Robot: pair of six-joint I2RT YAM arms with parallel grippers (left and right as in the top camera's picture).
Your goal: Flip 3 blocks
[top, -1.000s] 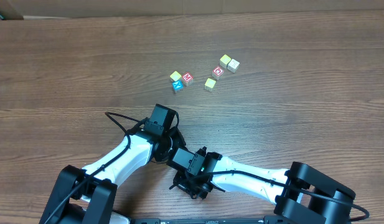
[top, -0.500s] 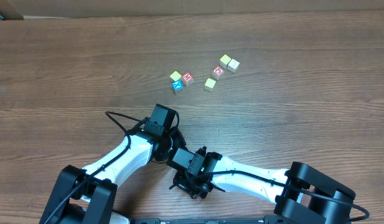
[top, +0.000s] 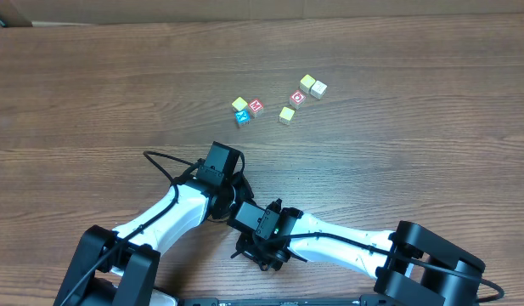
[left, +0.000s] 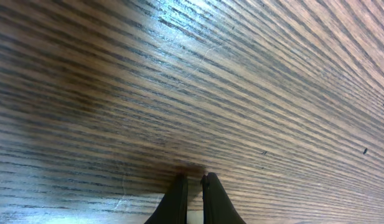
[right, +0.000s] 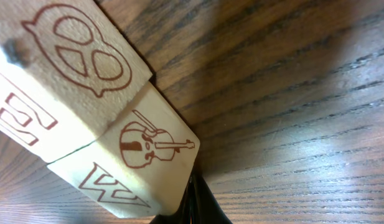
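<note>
Looking down from overhead, the left arm and right arm sit folded together at the near side of the surface. Well apart from them lies a loose scatter of small cubes, among them a red-faced cube, a blue-faced cube and a pale cube. No green face is clear at this size.

From the left wrist, the left end effector is pinched to a thin slit with nothing in it, its tips at bare wood grain.

From the right wrist, two pale wooden blocks fill the left part of the frame and touch each other: a pretzel block and a violin block with a W on its side. Overhead does not show them, probably because the arms cover them. The right end effector is closed and empty, its dark tip just beside the violin block.

The step in hand looks like the first grasp. Doing it well means spreading the fingers, straddling the violin block across its free faces, lifting clear of its neighbour before rolling the wrist, then setting it down with a new face up.
</note>
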